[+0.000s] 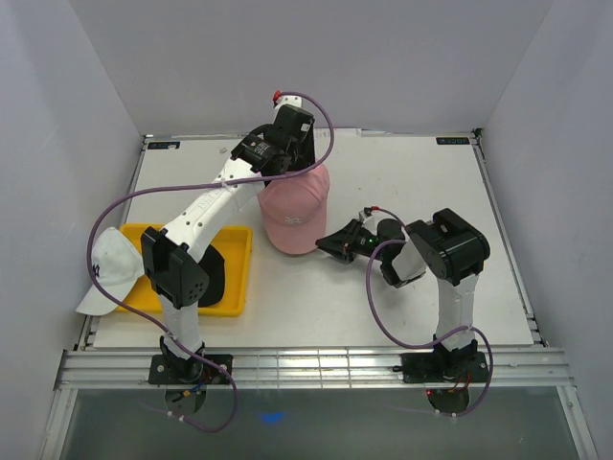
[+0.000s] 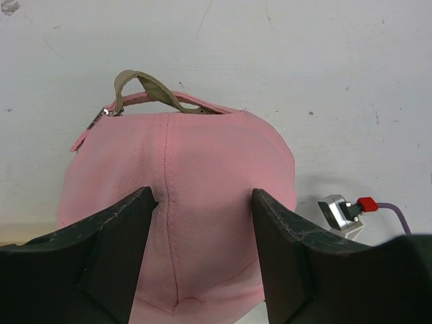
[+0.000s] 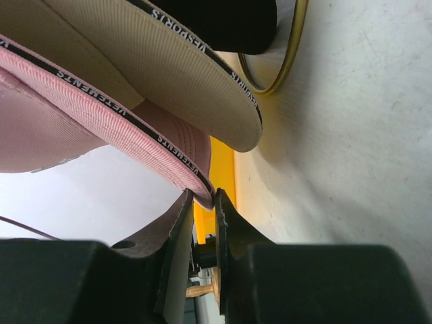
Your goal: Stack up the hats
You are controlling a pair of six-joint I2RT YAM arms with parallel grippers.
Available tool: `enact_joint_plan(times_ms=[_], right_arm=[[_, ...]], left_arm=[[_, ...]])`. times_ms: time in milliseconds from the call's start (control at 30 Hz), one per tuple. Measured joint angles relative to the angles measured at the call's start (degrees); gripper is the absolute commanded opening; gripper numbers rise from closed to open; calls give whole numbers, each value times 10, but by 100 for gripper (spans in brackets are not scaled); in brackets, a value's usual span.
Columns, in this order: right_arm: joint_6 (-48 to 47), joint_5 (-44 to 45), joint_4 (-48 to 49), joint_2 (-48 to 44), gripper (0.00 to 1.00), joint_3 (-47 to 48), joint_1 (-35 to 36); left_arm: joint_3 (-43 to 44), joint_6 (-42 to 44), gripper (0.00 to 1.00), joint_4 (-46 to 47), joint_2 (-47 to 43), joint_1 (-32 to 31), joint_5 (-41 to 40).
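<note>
I see the pink cap (image 1: 295, 213) at mid-counter, sitting on top of the tan cap (image 3: 169, 74), so 2 caps are stacked. Its brim points to the near side. From the right wrist view the 2 brims run one over the other, pink outside, tan inside, both edged with printed black tape. A gold wire stand (image 3: 291, 54) shows past them, resting on the counter (image 1: 412, 182).

My right hand (image 3: 214, 199) reaches in from the right at the near end of the brim. Its fingers are nearly together and clamped on the tip of the pink brim edge.

My left hand (image 2: 202, 199) is over the far end of the pink cap, above the rear seam of the crown. Its fingers (image 2: 115, 250) are spread apart, 1 on each side of the seam, with nothing pinched. I can't tell if the tips touch the fabric. A tan strap (image 2: 145, 86) loops out past the back edge of the pink crown.

The white cap (image 1: 113, 268) lies at the near left, well apart from the stack and hanging partly over the counter's left edge. Just right of it is the yellow tray (image 1: 239, 251). The black cap (image 1: 218, 270) lies in the tray, mostly hidden by my left arm.
</note>
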Motion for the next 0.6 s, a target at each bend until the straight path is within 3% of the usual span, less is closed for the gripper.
enact_joint_plan(times_ms=[200, 600], right_arm=[[-28, -7, -88, -8, 15, 31, -1], [-92, -2, -290, -62, 40, 49, -11]], left_arm=[[0, 0, 72, 0, 0, 2, 1], [3, 4, 78, -3, 0, 4, 6]])
